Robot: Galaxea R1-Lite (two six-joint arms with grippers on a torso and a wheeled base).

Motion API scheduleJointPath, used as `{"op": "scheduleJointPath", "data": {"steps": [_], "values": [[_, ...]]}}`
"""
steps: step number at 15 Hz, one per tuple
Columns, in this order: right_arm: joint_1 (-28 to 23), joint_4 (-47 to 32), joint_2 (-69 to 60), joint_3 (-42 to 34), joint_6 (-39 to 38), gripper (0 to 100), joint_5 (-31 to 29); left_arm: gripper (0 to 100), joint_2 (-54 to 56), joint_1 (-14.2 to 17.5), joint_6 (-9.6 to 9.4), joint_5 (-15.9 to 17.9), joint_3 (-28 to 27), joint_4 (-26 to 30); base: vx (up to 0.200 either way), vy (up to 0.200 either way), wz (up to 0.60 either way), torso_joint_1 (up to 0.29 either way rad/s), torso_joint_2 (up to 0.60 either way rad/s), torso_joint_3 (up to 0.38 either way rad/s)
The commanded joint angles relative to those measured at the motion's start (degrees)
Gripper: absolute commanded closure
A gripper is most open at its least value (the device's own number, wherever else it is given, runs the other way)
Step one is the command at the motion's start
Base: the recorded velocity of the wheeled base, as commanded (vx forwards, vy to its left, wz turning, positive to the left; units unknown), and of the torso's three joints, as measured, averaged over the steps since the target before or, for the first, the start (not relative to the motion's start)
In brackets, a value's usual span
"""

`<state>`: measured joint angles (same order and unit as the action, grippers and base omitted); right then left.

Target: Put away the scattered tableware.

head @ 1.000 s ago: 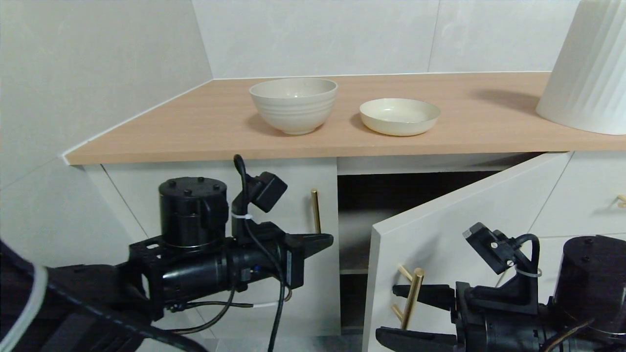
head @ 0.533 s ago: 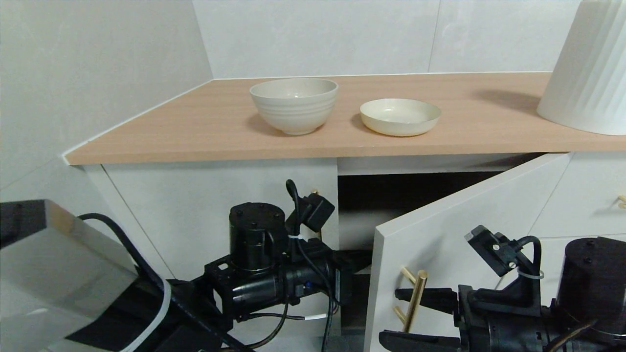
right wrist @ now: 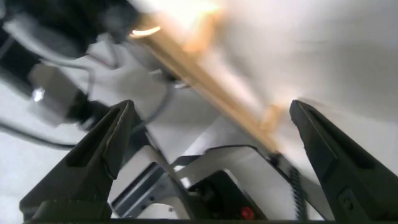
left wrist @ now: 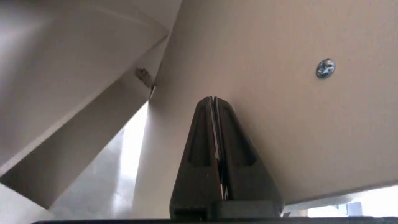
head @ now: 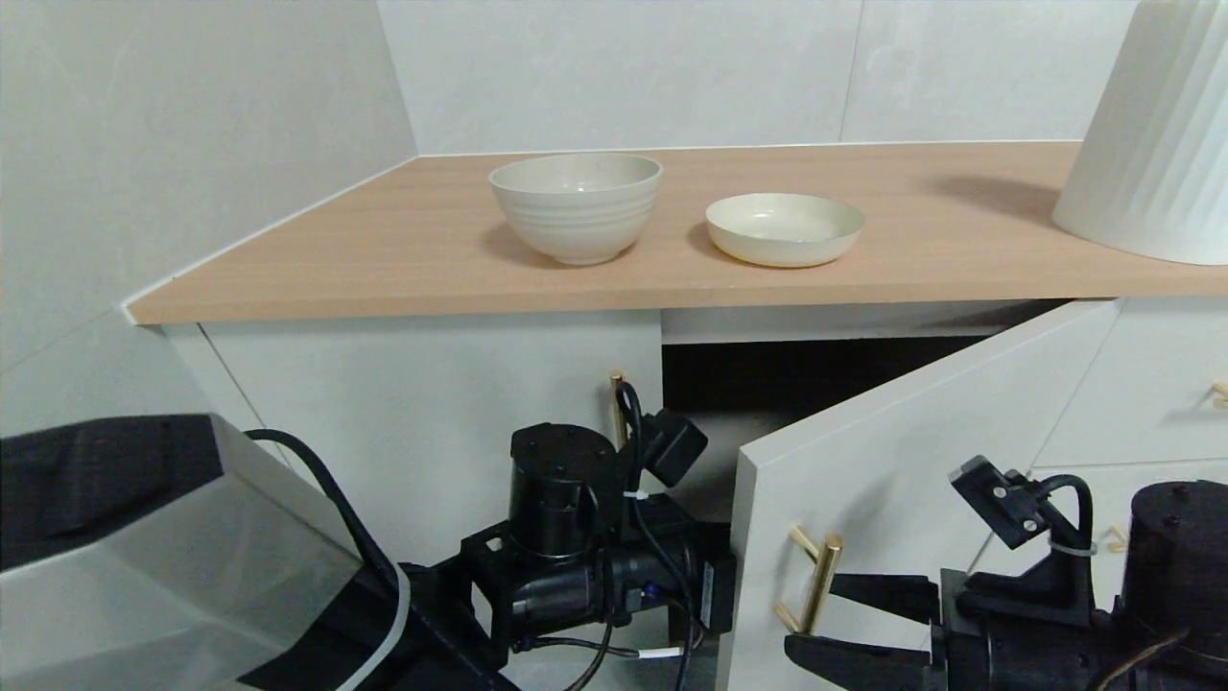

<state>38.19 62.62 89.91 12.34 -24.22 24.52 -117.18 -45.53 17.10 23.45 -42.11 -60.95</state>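
Note:
A cream ribbed bowl (head: 576, 206) and a shallow cream dish (head: 785, 228) stand side by side on the wooden counter (head: 403, 259). Below them a white cabinet door (head: 911, 422) stands ajar, with a gold handle (head: 812, 579) near its edge. My left gripper (left wrist: 213, 102) is shut with nothing in it, and its tip rests against the door's inner face inside the cabinet opening. My right gripper (head: 863, 629) hangs open in front of the door, just right of the handle. The handle (right wrist: 205, 81) lies between the spread fingers (right wrist: 109, 146), apart from them.
A tall white ribbed vessel (head: 1151, 144) stands at the counter's right end. The left cabinet door is closed, and its gold handle (head: 617, 408) is beside the dark opening (head: 767, 369). Another gold pull (head: 1218, 392) is at far right. Walls close off the left and back.
My left arm swung right and down, and its shut gripper went behind the open door. My right gripper drew back slightly to the right, with the handle still between its open fingers.

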Motion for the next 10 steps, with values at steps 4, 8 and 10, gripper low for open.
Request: {"op": "scheduleJointPath", "data": {"steps": [4,8,10], "values": [[-1.7,-1.9,-9.6,-4.6,3.1,0,-2.0,100,0.8,-0.6,0.04,0.7,4.0,-6.0,0.000,0.000,0.00,0.000,0.00,0.000],[-0.8,-16.2,-14.6,-1.0,13.5,0,-16.2,100,0.9,-1.4,5.40,1.9,7.4,-17.3,0.000,0.000,0.00,0.000,0.00,0.000],[-0.6,-27.2,-20.3,5.7,13.7,0,-18.5,100,0.9,-1.4,6.80,3.1,7.0,-17.3,0.000,0.000,0.00,0.000,0.00,0.000]]}}
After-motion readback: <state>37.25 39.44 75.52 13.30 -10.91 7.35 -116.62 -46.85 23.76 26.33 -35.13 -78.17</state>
